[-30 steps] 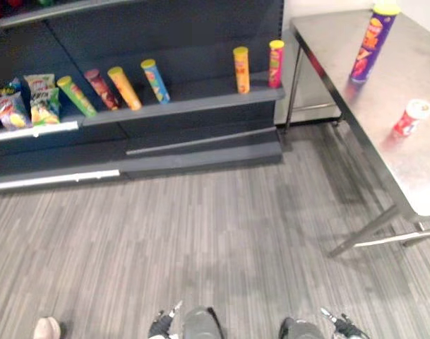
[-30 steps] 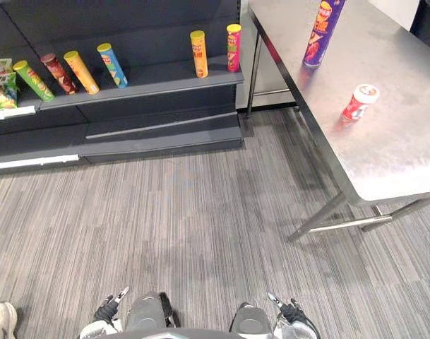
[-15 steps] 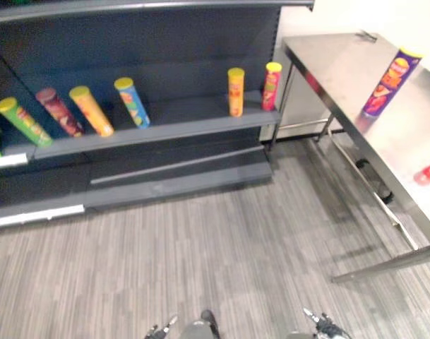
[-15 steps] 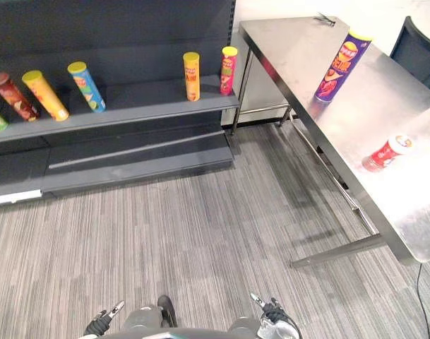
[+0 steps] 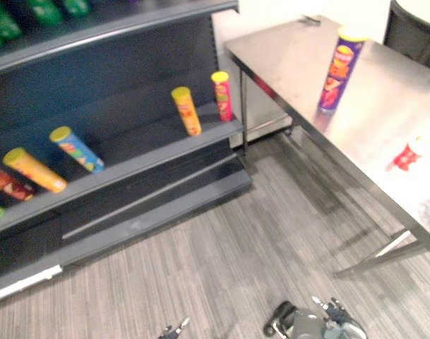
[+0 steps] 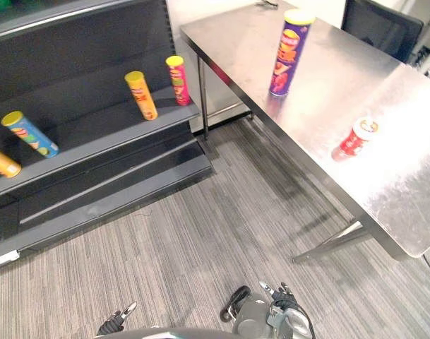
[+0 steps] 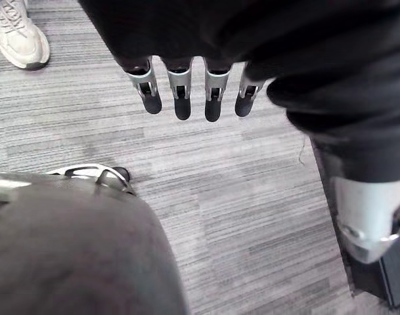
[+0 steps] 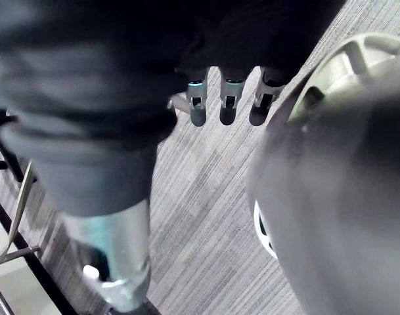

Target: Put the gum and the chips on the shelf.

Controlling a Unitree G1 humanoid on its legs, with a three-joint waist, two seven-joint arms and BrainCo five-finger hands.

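Right eye view: the dark shelf (image 6: 94,141) fills the 10 o'clock side, and the steel table (image 6: 327,92) runs from 12 o'clock down to 3 o'clock, with grey striped carpet (image 6: 200,233) between and below them. A dark chair (image 6: 380,28) stands behind the table at 1 o'clock. The chips (image 6: 289,53), a tall purple can with a yellow lid, stand upright on the table at 1 o'clock. On the shelf's ledge four cans lean back: a yellow can (image 6: 142,95) and a red can (image 6: 178,80) near each other at 11 o'clock, a blue can (image 6: 30,133) and an orange can (image 6: 1,161) at 9 o'clock. The gum (image 6: 356,136), a small red tub with a white lid, sits on the table at 2 o'clock, well apart from the chips. Both task things are on the table, neither on the shelf. The left hand (image 7: 182,92) hangs over the carpet, fingers straight and released, grasping nothing. The right hand (image 8: 227,105) likewise hangs with relaxed fingers, empty. A person's pale shoe (image 7: 16,33) rests on the carpet beyond the left hand
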